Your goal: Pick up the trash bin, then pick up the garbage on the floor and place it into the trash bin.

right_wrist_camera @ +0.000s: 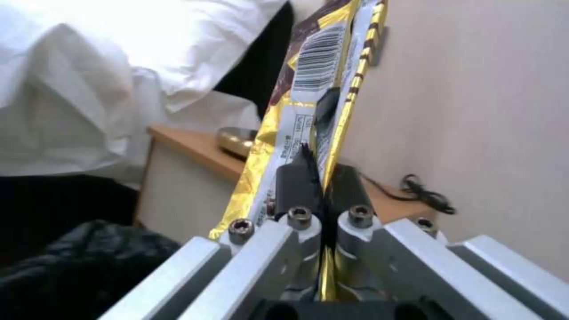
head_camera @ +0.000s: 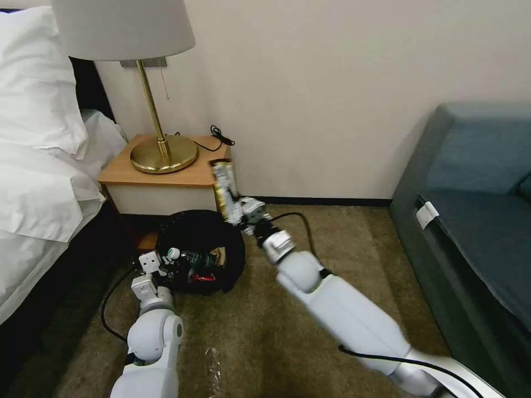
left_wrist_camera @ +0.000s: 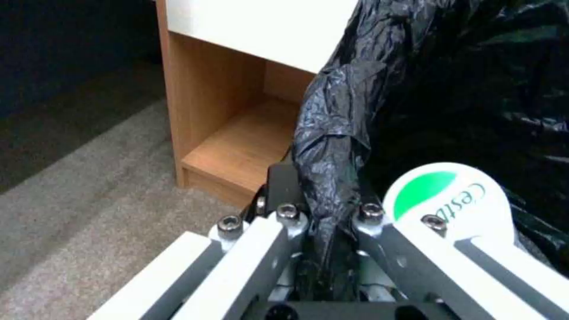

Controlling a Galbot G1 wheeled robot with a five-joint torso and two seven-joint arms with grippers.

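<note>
The trash bin (head_camera: 221, 235), lined with a crinkly black bag, is tilted on the carpet in front of the nightstand. My left gripper (head_camera: 161, 264) is shut on the near-left rim, pinching the folded black liner (left_wrist_camera: 332, 178). Inside the bin lie a small bottle (head_camera: 193, 258) with a white-and-green cap (left_wrist_camera: 447, 198) and a red wrapper (head_camera: 204, 277). My right gripper (head_camera: 237, 213) hovers over the far right rim, shut on a flat gold and dark wrapper (head_camera: 223, 185) that stands upright. Its barcode side (right_wrist_camera: 317, 71) faces the right wrist camera, with the fingers (right_wrist_camera: 293, 184) clamped on its lower end.
A wooden nightstand (head_camera: 166, 185) with a brass lamp (head_camera: 163, 152) stands right behind the bin, against the wall. The bed (head_camera: 38, 166) is on the left and a grey-blue sofa (head_camera: 475, 210) on the right. A clear plastic scrap (head_camera: 213, 359) lies on the carpet near me.
</note>
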